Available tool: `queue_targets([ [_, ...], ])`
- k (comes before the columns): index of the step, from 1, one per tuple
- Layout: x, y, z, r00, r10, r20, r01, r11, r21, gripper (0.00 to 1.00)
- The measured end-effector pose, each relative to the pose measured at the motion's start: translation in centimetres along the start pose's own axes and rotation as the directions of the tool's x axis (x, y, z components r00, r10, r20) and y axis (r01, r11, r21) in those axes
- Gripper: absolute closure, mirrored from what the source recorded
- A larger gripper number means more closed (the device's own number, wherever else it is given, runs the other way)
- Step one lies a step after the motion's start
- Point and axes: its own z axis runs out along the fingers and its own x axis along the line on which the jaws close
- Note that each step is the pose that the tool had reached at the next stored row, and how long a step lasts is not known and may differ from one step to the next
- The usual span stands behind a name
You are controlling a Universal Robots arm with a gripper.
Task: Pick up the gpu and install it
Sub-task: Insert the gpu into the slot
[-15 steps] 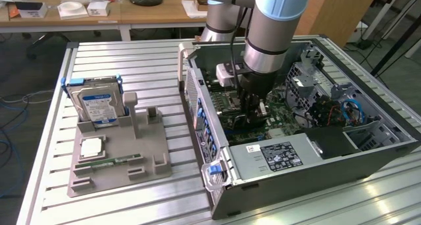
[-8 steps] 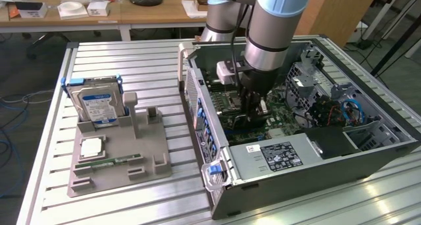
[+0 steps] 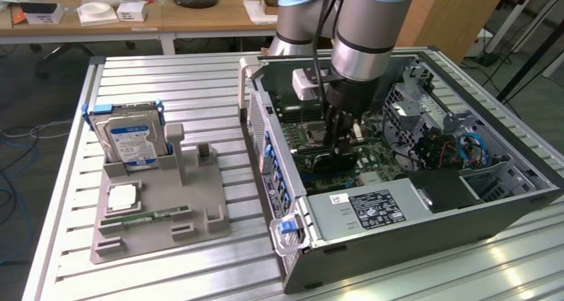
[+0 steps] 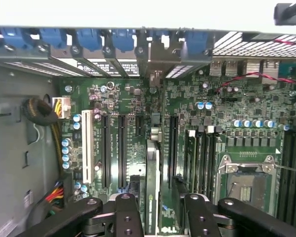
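The gripper [image 4: 155,210] hangs inside the open computer case [image 3: 493,208], its fingers [image 4: 126,212] spread apart on either side of the gpu [image 4: 152,173]; whether they touch it I cannot tell. The gpu stands on edge in a slot of the green motherboard [image 4: 187,108], its end short of the case's rear wall. Outside the case, toward the exterior view's left, a grey holder [image 3: 154,222] on the slatted table [image 3: 176,83] carries a hard drive [image 3: 131,139] and a RAM stick [image 3: 145,217].

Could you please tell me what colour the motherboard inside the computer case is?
The motherboard is dark green, clearest in the wrist view.
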Motion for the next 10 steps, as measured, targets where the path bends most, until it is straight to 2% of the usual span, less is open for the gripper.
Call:
queue_targets([
  [7,0.0,0.02,-0.16,1.0,0.0,0.0001,0.0,1.0,0.0009,0.61],
  [8,0.0,0.02,-0.16,1.0,0.0,0.0,0.0,1.0,0.0008,0.62],
  [9,0.0,0.02,-0.16,1.0,0.0,0.0,0.0,1.0,0.0008,0.68],
  [10,0.0,0.02,-0.16,1.0,0.0,0.0001,0.0,1.0,0.0008,0.68],
])
